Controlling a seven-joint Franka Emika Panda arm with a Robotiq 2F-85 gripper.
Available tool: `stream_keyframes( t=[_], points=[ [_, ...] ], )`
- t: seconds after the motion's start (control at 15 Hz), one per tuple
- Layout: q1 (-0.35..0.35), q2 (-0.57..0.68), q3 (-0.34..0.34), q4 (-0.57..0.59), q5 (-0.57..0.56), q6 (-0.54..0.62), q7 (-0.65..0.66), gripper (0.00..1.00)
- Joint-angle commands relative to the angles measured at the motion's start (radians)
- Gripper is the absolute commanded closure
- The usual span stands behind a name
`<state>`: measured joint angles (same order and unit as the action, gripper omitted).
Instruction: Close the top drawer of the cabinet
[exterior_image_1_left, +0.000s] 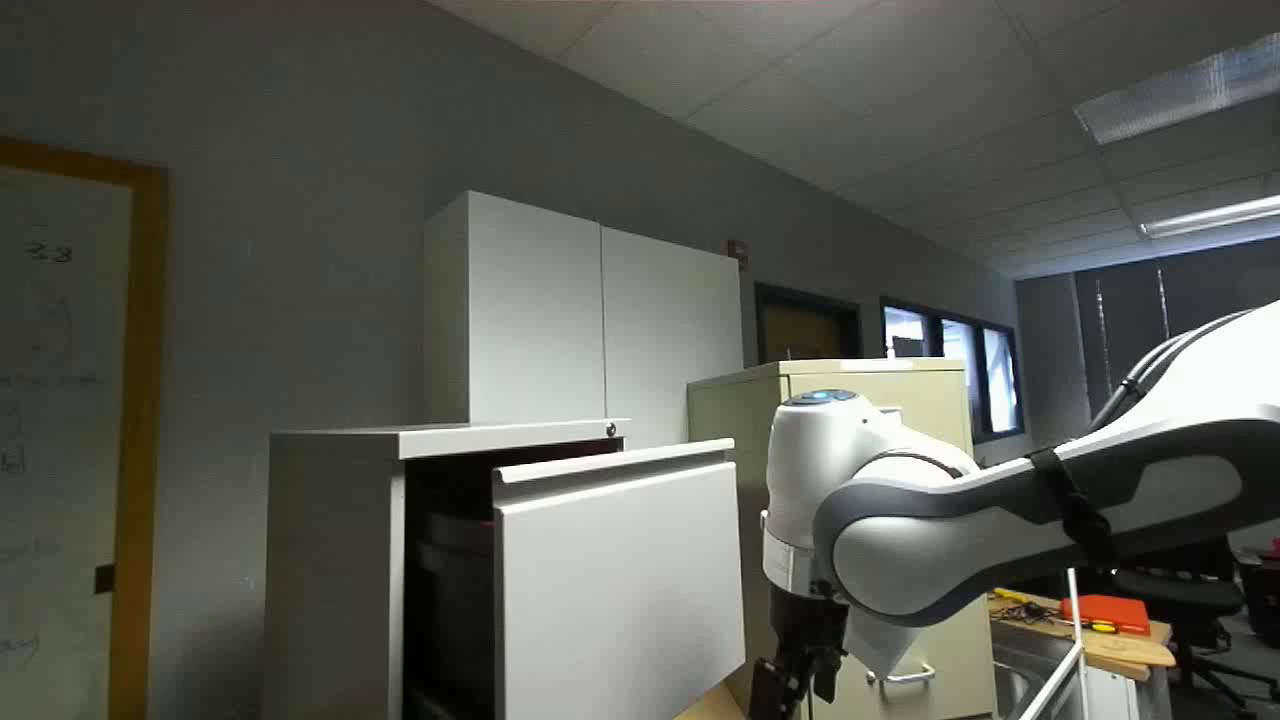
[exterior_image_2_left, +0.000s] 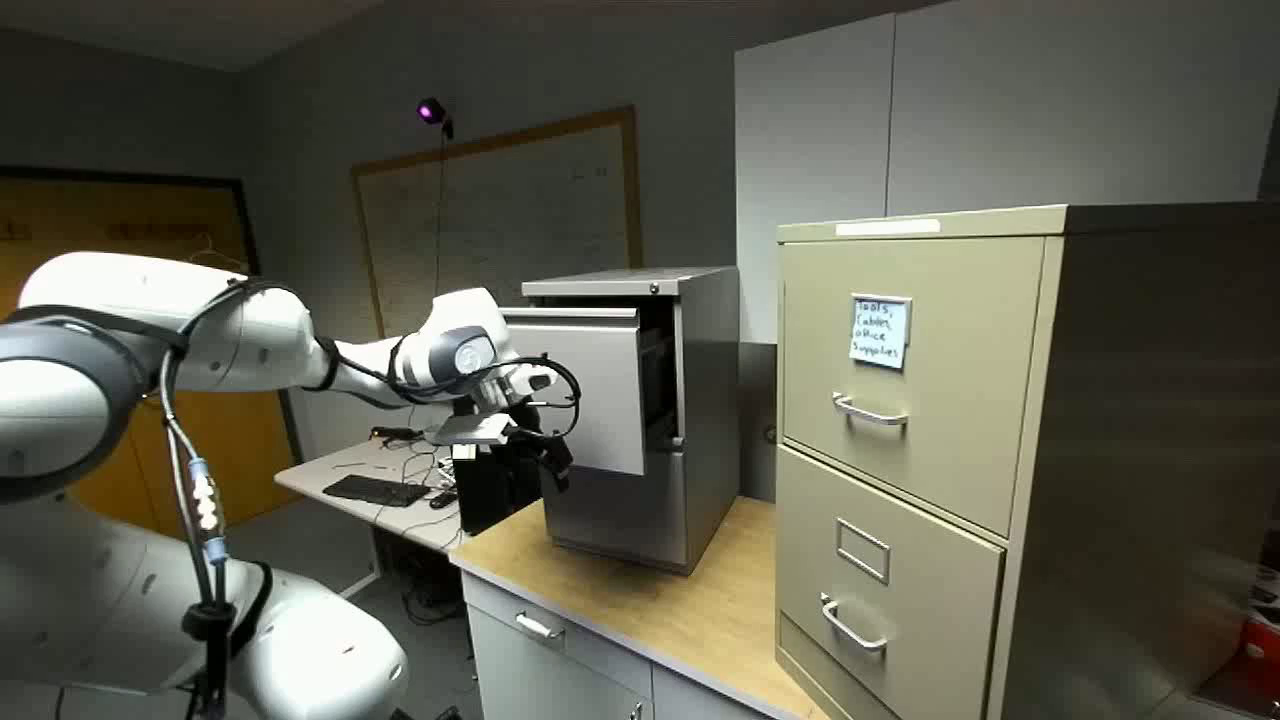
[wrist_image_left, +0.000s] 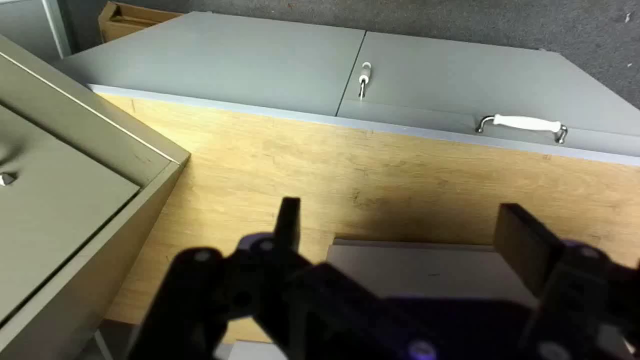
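The top drawer (exterior_image_1_left: 620, 590) is slid out from the light-grey cabinet (exterior_image_2_left: 710, 430), which stands on a wooden countertop (exterior_image_2_left: 725, 610) beside a beige filing cabinet (exterior_image_2_left: 930, 440). A dark gap shows between the drawer's front panel (exterior_image_2_left: 605, 375) and the cabinet body. The drawer points outward, level, its upright flat front turned to the side where the robot arm (exterior_image_2_left: 255, 345) is; the panel's top edge runs horizontally across the cabinet's width, parallel to the cabinet's top edge. Its depth from front to back is partly hidden, so which way it is longest cannot be told. In the wrist view the gripper (wrist_image_left: 400, 215) is spread wide, its fingers (wrist_image_left: 522, 242) well apart, with countertop and a grey panel (wrist_image_left: 425, 270) showing between them. In both exterior views it points downward near the lower part of the drawer's front; whether it touches that front cannot be told.
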<state>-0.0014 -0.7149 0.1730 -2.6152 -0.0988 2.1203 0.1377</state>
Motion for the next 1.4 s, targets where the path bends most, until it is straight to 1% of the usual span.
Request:
stream_keyframes(
  t=[0.0, 0.47, 0.53, 0.67, 0.8, 1.0, 1.07, 1.13, 1.2, 1.27, 1.33],
  points=[
    [0.014, 0.002, -0.012, 0.003, -0.01, -0.004, 0.008, 0.0],
    [0.014, 0.002, -0.012, 0.003, -0.01, -0.004, 0.008, 0.0],
    [0.005, 0.002, 0.003, 0.001, -0.019, 0.01, 0.035, 0.0],
    [0.004, 0.009, 0.013, 0.006, -0.031, 0.047, 0.039, 0.0],
    [0.004, 0.02, 0.023, 0.017, -0.041, 0.098, 0.042, 0.0],
    [-0.002, 0.034, 0.06, 0.037, -0.078, 0.19, 0.061, 0.0],
    [0.0, 0.037, 0.074, 0.045, -0.086, 0.218, 0.071, 0.06],
    [0.0, 0.037, 0.092, 0.053, -0.096, 0.251, 0.084, 0.25],
    [0.0, 0.035, 0.112, 0.059, -0.107, 0.288, 0.098, 0.3],
    [0.002, 0.032, 0.133, 0.067, -0.116, 0.325, 0.112, 0.31],
    [0.002, 0.027, 0.153, 0.074, -0.123, 0.364, 0.123, 0.36]
  ],
)
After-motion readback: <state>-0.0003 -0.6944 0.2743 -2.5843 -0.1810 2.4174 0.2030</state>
